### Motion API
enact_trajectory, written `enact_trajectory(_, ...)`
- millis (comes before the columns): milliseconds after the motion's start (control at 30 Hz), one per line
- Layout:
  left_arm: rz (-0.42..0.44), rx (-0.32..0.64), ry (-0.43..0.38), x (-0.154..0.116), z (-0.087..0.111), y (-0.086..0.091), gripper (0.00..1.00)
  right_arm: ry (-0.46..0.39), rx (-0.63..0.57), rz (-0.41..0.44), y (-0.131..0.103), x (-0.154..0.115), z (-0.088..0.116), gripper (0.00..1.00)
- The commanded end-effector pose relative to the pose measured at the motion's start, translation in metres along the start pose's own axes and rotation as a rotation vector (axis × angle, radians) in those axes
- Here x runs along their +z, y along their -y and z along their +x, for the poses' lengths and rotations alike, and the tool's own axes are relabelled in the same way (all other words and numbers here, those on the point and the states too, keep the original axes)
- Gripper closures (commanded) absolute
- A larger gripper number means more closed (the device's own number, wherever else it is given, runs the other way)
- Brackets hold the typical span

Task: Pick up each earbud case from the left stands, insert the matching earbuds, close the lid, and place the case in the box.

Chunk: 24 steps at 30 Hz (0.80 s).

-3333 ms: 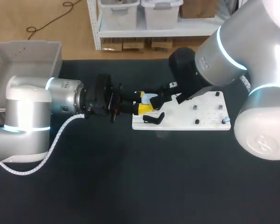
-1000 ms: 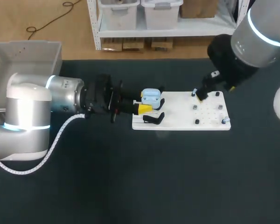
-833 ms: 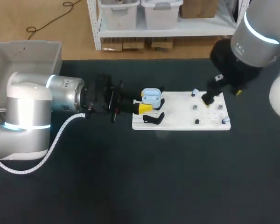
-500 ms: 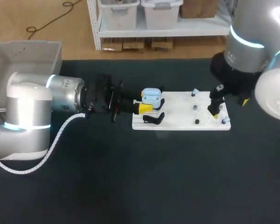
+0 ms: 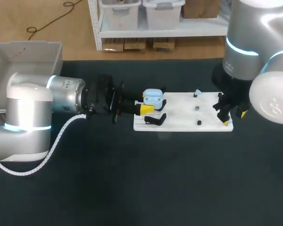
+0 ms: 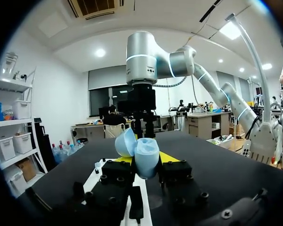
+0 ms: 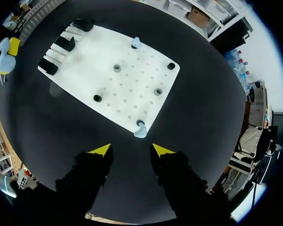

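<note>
earbud case (image 5: 152, 97), lid open, is clamped in left claw (image 6: 146, 160) at 9 o'clock edge of white board (image 5: 179, 110) on bench (image 5: 155, 179). right claw (image 7: 131, 149), half open, hangs above earbud (image 7: 140, 129) at board's 4 o'clock corner.

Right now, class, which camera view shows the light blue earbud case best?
The left wrist view: the earbud case sits large and central, lid open, in the left gripper. The head view shows it small, from above. The right wrist view shows it small, at the left edge, far beyond the white board.
</note>
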<state>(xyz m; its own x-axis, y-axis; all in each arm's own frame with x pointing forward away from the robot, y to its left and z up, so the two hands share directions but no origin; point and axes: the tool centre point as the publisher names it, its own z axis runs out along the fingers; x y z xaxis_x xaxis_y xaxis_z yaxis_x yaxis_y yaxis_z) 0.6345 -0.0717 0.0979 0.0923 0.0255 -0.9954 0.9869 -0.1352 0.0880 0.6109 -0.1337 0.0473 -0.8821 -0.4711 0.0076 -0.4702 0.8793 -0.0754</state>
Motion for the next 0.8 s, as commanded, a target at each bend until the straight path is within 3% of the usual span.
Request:
enact_trajectory(33, -0.004, 0.000, -0.002, 0.000, 0.000, 0.001, 1.00, -0.004, -0.005, 0.007, 0.002, 0.006, -0.002, 0.51)
enact_trajectory(800, -0.004, 0.000, -0.002, 0.000, 0.000, 0.001, 1.00, -0.001, -0.034, 0.106, 0.016, 0.029, -0.013, 0.57)
